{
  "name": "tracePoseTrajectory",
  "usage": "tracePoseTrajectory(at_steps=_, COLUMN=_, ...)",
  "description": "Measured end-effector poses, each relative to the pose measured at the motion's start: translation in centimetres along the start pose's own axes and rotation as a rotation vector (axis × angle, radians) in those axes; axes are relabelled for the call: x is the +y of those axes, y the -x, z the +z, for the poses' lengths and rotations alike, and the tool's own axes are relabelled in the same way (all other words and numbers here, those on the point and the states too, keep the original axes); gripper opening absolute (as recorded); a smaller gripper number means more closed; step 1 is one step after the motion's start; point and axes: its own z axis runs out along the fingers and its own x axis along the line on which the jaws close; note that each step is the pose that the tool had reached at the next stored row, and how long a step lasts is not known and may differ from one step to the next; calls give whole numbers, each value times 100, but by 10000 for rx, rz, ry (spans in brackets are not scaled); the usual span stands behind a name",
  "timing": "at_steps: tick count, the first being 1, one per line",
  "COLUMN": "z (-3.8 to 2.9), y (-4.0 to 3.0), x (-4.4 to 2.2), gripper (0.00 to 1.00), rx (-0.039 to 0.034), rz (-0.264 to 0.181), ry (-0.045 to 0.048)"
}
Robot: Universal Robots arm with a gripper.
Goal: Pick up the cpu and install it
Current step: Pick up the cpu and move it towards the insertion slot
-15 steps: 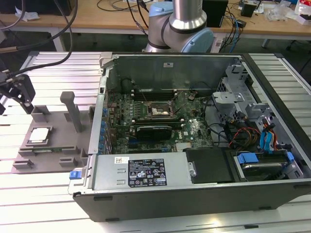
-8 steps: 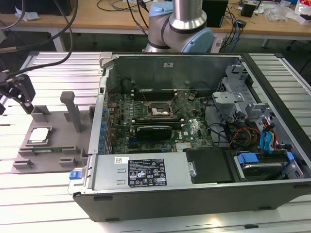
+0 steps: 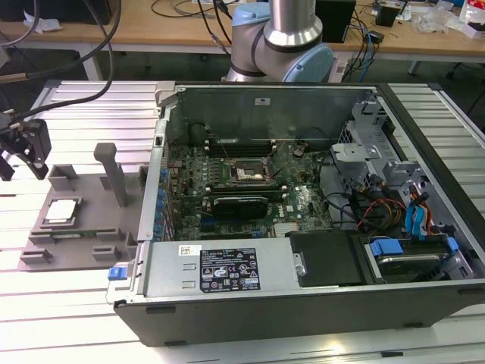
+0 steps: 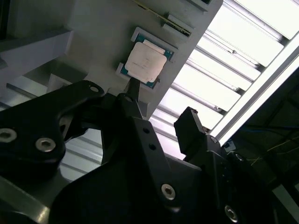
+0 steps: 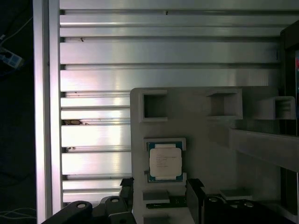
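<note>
Open computer case [image 3: 303, 315] on slatted table [image 3: 61, 303]; grey fixture [image 3: 91, 199] beside.

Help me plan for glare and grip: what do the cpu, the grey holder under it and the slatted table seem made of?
The cpu: seemingly a pale matte metal lid, evenly dull, on a greenish board rim. The grey holder: probably matte plastic, flat colour with moulded blocky pockets, no shine. The table: likely bare aluminium, silvery ribbed slats with bright streaks.
</note>
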Motion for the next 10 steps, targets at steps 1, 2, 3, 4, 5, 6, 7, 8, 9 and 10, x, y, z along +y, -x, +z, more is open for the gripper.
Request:
tracePoseTrajectory(at_steps=1, z=0, y=0, x=0, gripper=57, rx=1, rz=0, ry=0)
tracePoseTrajectory(at_steps=2, z=1, y=0, x=0, gripper=57, rx=0, rz=0, ry=-2)
tracePoseTrajectory(at_steps=3, z=3, y=0, x=1, gripper=57, rx=-2, rz=0, ry=-19)
tracePoseTrajectory(at_steps=4, z=11, y=0, x=0, gripper=57, rx=-2, rz=-2, ry=-44)
tracePoseTrajectory(at_steps=5, z=22, y=0, x=0, gripper=57, rx=-2, rz=-3, ry=-49)
tracePoseTrajectory(at_steps=6, z=37, y=-1, x=0, gripper=57, rx=-2, rz=-1, ry=-50)
tracePoseTrajectory(at_steps=7, z=46, y=-2, x=0, gripper=57, rx=-1, rz=-1, ry=-50)
tracePoseTrajectory(at_steps=8, z=52, y=-2, x=0, gripper=57, rx=0, rz=-1, ry=-51)
tracePoseTrajectory(at_steps=9, z=61, y=-2, x=0, gripper=57, rx=-1, rz=-1, ry=-50)
tracePoseTrajectory(at_steps=10, z=73, y=-3, x=0, gripper=57, rx=-1, rz=-1, ry=-50)
